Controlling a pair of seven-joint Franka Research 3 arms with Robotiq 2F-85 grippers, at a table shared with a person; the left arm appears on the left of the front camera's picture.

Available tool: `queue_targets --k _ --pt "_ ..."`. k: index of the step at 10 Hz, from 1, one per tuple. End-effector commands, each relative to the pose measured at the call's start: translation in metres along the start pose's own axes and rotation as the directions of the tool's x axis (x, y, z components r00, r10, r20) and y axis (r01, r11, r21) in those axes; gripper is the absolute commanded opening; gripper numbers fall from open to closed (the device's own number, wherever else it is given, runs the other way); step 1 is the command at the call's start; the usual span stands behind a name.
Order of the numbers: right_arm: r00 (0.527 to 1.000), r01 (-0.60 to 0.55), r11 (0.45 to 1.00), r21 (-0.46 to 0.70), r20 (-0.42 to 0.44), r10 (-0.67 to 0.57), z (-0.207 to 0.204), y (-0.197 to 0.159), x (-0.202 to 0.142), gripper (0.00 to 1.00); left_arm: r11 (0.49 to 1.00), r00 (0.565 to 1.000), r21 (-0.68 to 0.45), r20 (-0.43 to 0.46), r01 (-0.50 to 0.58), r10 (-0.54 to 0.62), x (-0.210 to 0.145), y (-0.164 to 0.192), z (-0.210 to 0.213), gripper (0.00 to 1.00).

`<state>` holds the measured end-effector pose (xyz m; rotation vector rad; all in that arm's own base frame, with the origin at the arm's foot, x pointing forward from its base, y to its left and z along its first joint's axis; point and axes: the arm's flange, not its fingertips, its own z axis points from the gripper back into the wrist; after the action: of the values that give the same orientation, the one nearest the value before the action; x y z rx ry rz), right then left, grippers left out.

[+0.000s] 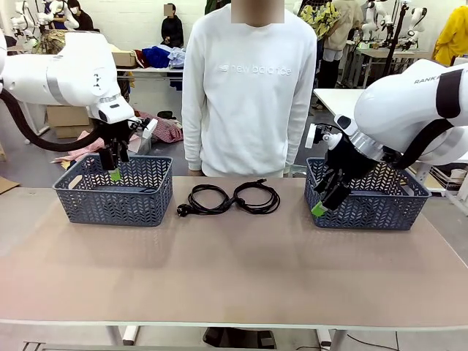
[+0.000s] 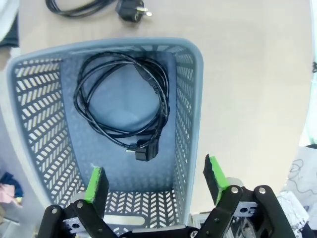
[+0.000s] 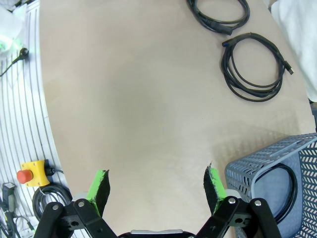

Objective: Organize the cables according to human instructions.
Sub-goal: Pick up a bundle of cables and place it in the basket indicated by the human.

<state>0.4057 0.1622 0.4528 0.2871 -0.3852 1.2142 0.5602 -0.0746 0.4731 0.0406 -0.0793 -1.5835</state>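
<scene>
Two black coiled cables lie side by side at mid-table: the left cable has a chunky plug, and the right cable lies beside it. A third coiled cable rests on the floor of the left basket. My left gripper hangs open above that basket, holding nothing. A cable partly shows inside the right basket. My right gripper is open and empty by that basket's left wall, over bare table.
A person in a white sweatshirt stands at the far edge behind the two loose cables, hands out of sight. The near half of the table is bare. A yellow box with a red stop button sits beyond the table's edge.
</scene>
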Motion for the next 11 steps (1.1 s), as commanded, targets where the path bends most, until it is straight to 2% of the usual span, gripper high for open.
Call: queue_targets --k 1,4,5,7,11 --pt "1.0 0.004 1.0 -0.003 0.003 -0.003 0.001 0.0 -0.001 1.0 1.0 1.0 0.003 -0.011 0.007 -0.007 0.0 0.0 0.0 1.0" --pt "1.0 0.004 1.0 -0.003 0.003 -0.003 0.001 0.0 -0.001 1.0 1.0 1.0 -0.002 -0.001 0.003 -0.003 0.001 0.0 -0.002 1.0" --pt "1.0 0.004 1.0 -0.003 0.003 -0.003 0.001 0.0 -0.001 1.0 0.999 0.996 -0.009 0.072 -0.05 0.051 0.008 -0.007 0.002 1.0" --pt "1.0 0.004 1.0 -0.003 0.003 -0.003 0.001 0.0 -0.001 1.0 0.984 0.968 -0.01 0.179 -0.179 0.177 0.019 -0.039 0.012 1.0" --pt "1.0 0.004 1.0 -0.003 0.003 -0.003 0.001 0.0 -0.001 1.0 0.968 0.918 -0.001 0.319 -0.249 0.237 0.043 -0.107 0.015 1.0"
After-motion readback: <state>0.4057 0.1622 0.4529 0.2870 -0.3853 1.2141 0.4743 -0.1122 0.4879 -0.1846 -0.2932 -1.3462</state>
